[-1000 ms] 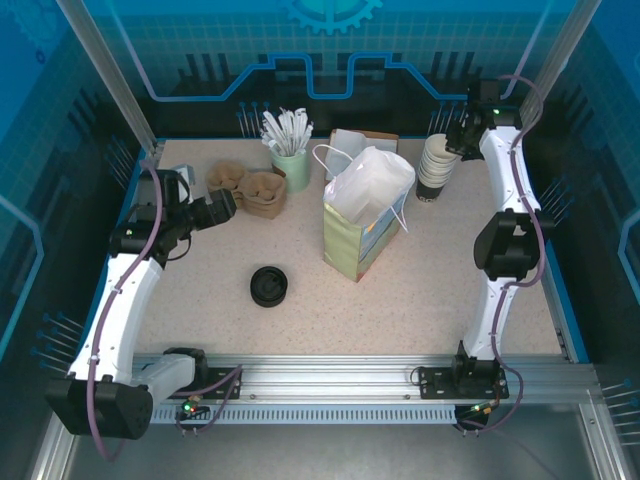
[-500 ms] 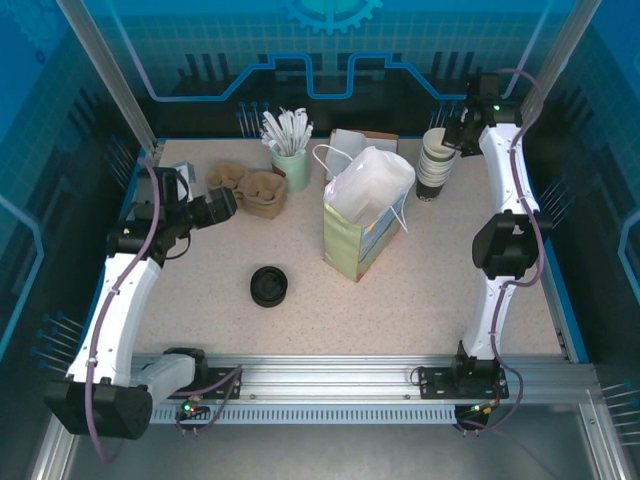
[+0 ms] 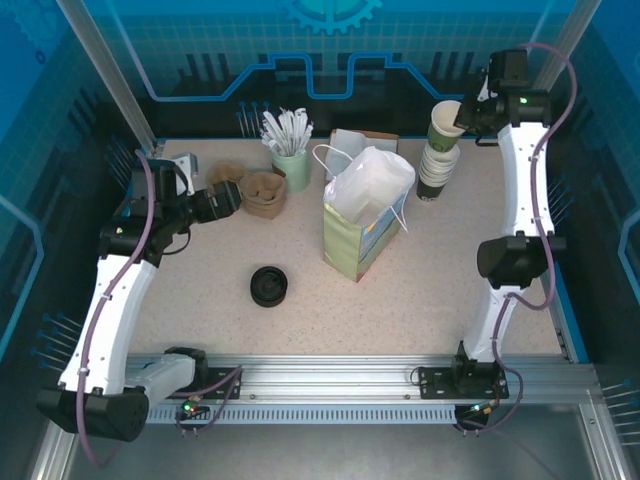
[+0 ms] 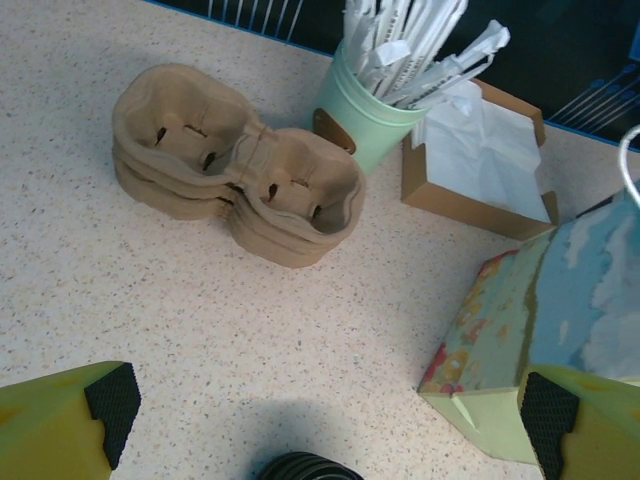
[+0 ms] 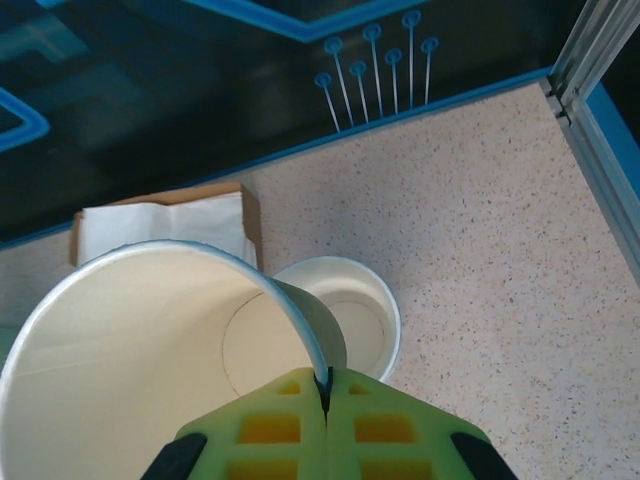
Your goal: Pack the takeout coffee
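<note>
My right gripper (image 3: 466,117) (image 5: 325,388) is shut on the rim of a lidless paper cup (image 3: 446,117) (image 5: 140,340) with olive-green sides. It holds the cup tilted in the air just above the stack of lidless cups (image 3: 437,170) (image 5: 386,305) at the back right. A takeout coffee with a black lid is out of view. The paper bag (image 3: 365,215) (image 4: 565,290) stands open mid-table. A low black pile of lids (image 3: 269,285) (image 4: 300,467) lies in front of it, to the left. My left gripper (image 3: 224,199) (image 4: 330,405) hovers open at the left, with nothing between its fingers.
Brown pulp cup carriers (image 3: 252,187) (image 4: 240,180) lie at the back left. Beside them are a mint cup of wrapped straws (image 3: 290,160) (image 4: 370,110) and a cardboard napkin box (image 3: 360,142) (image 4: 480,165) (image 5: 165,220). Metal posts and blue walls ring the table.
My right gripper closed on the top cup's rim and lifted it up off the stack, toward the back. The left arm shifted slightly.
</note>
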`<move>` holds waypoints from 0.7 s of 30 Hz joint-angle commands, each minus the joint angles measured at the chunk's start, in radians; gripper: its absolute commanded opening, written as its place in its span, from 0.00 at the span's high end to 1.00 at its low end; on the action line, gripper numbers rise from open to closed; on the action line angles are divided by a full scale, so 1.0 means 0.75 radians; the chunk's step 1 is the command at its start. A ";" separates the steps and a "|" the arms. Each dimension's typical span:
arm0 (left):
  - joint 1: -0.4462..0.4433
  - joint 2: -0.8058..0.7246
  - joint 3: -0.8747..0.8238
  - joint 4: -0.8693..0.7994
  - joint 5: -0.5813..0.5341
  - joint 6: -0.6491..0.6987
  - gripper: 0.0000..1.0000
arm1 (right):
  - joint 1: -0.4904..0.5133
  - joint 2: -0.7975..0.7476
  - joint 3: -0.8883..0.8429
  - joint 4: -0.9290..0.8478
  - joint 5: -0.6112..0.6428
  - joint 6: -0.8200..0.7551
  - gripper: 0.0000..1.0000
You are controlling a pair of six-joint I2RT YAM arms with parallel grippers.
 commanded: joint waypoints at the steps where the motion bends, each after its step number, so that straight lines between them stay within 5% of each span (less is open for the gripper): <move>1: -0.047 -0.046 0.063 -0.064 0.028 0.042 0.01 | 0.016 -0.131 0.053 -0.075 -0.058 0.019 1.00; 9: -0.216 -0.124 0.023 -0.026 0.107 0.064 0.01 | 0.015 -0.378 -0.095 -0.165 -0.130 0.024 1.00; 21: -0.567 -0.176 -0.256 0.172 0.066 -0.102 0.02 | 0.007 -0.999 -0.994 -0.070 -0.218 0.020 1.00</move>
